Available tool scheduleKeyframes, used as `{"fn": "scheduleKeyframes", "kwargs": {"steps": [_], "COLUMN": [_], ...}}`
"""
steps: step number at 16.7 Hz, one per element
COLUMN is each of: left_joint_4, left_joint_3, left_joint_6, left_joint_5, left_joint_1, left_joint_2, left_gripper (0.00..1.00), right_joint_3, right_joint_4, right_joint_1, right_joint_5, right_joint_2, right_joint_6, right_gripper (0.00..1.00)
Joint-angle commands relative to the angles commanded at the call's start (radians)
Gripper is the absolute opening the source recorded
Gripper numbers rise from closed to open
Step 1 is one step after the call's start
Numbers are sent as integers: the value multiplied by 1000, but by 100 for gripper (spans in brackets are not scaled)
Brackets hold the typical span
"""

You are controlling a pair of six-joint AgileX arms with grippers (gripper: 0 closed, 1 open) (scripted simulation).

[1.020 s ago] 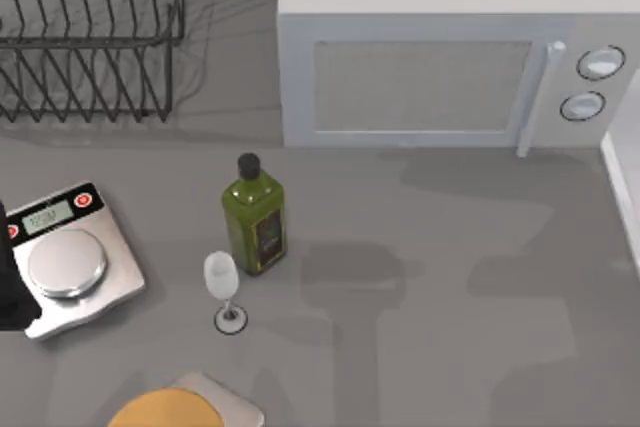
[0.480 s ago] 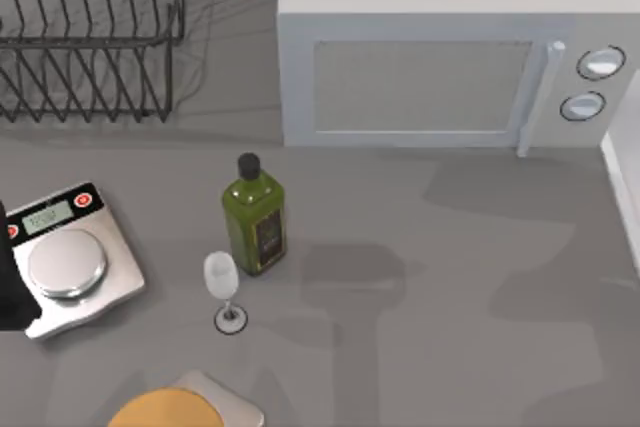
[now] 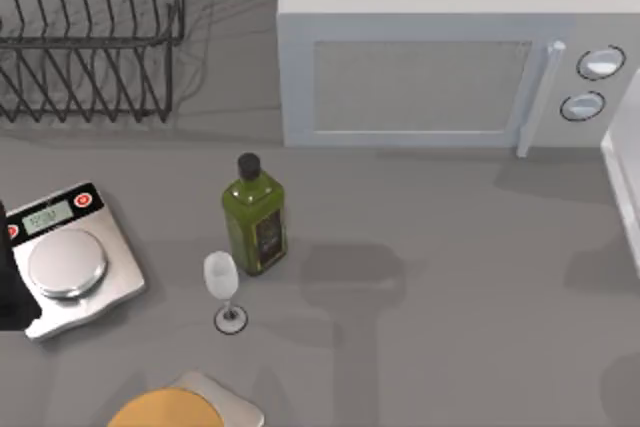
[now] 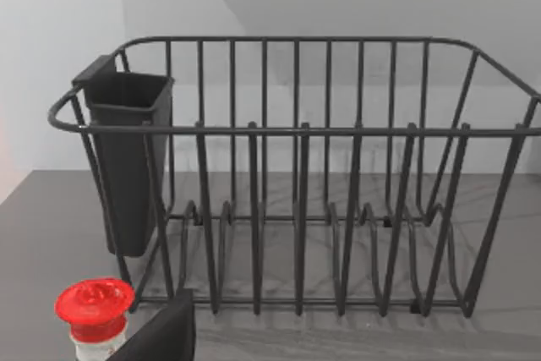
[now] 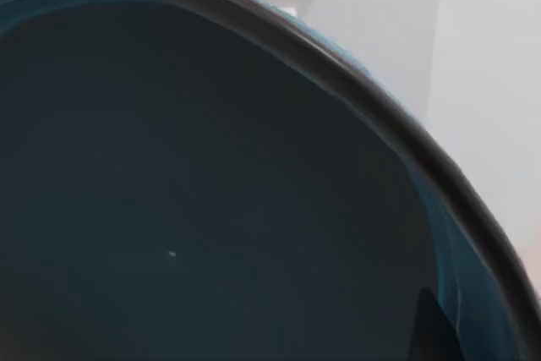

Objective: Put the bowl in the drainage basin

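The microwave (image 3: 440,67) fills the back right of the surface (image 3: 450,277), and the wire rack (image 3: 90,37) at the back left stands empty, so the drop-off is not yet done. The bowl (image 5: 211,209) sits right against the right wrist camera; whether the right claw grips it I cannot tell.
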Motion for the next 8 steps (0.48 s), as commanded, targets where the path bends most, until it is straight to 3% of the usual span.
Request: {"fn": "scheduleKeyframes", "kwargs": {"steps": [4,8], "left_joint_4": [0,0], "left_joint_3": [0,0], "left_joint_6": [0,0], "left_joint_5": [0,0], "left_joint_1": [0,0], "left_joint_2": [0,0], "left_gripper": [100,100], "right_joint_3": [-41,-70], "right_joint_4": [313,496], "right_joint_1": [-1,3], "right_joint_5": [3,9], "right_joint_2": [247,408], "right_joint_6": [-6,-4], "right_gripper": [0,0]}}
